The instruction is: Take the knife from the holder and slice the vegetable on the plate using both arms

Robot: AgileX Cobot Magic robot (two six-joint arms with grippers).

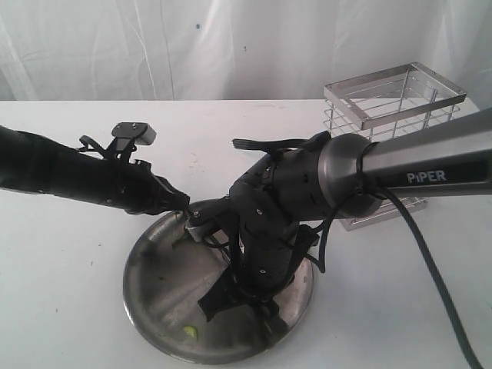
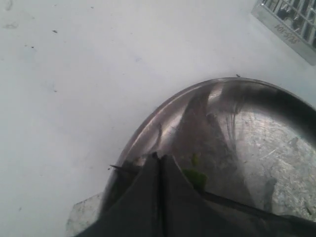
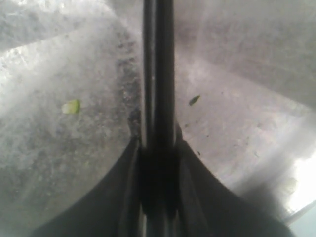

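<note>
The scratched metal plate lies at the front centre of the table. My left gripper is shut, its tips down at the plate's far left rim. The green vegetable pokes out from behind those fingers, with a thin stem on the other side; whether it is pinched or only pressed I cannot tell. My right gripper hangs low over the plate's right half, shut on the black knife, whose blade runs out across the plate. A light-green slice lies loose.
The chrome wire holder stands at the back right, behind the right arm's grey section. A black cable trails from that arm over the table at the right. White cloth hangs behind the table.
</note>
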